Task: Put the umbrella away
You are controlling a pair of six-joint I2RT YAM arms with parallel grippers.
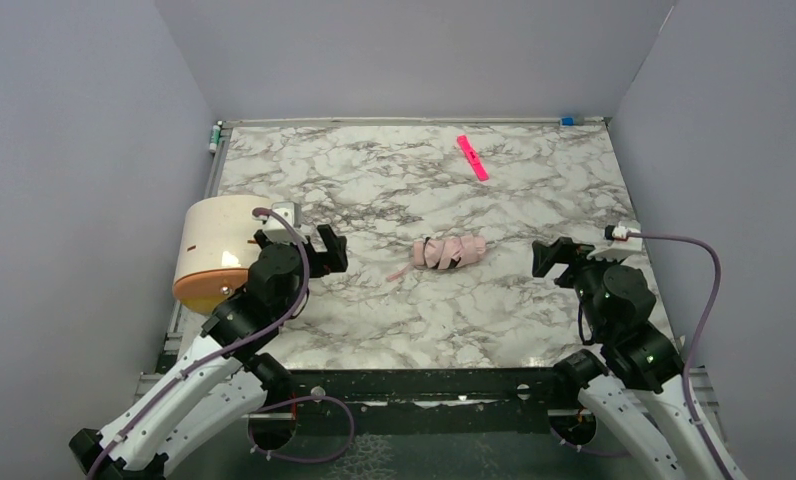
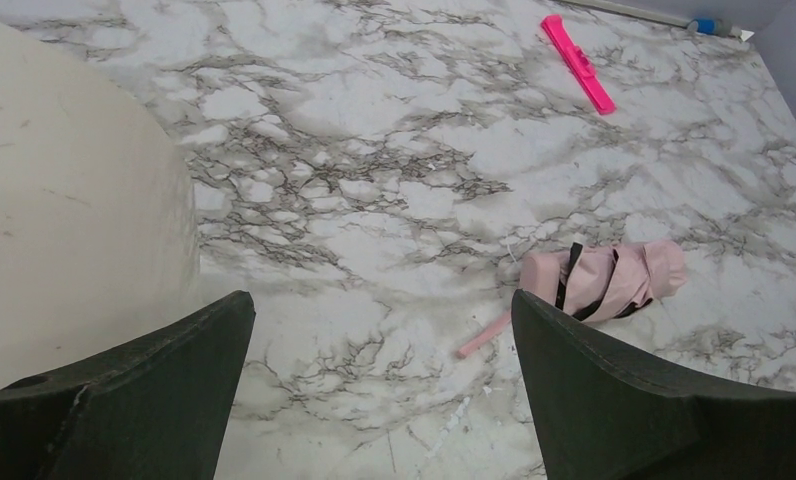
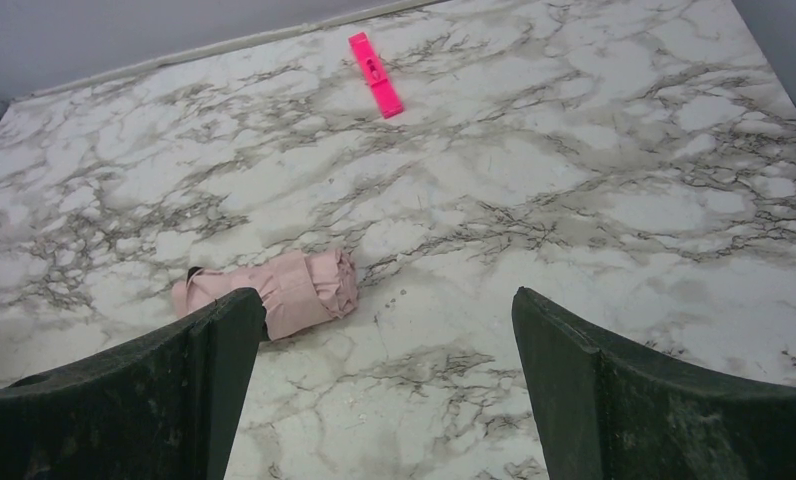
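The pale pink umbrella (image 1: 451, 252) lies folded and wrapped on the marble table, between the two arms, its pink strap trailing to the left. It shows in the left wrist view (image 2: 614, 279) beside the right finger, with black lining strips visible, and in the right wrist view (image 3: 284, 289) partly behind the left finger. My left gripper (image 1: 314, 248) is open and empty, left of the umbrella. My right gripper (image 1: 559, 258) is open and empty, right of it. Neither touches the umbrella.
A cream cylinder with an orange end (image 1: 217, 250) lies on its side at the table's left edge, close against the left arm. A bright pink flat strip (image 1: 472, 157) lies at the back. Grey walls enclose the table (image 1: 374, 180) on three sides.
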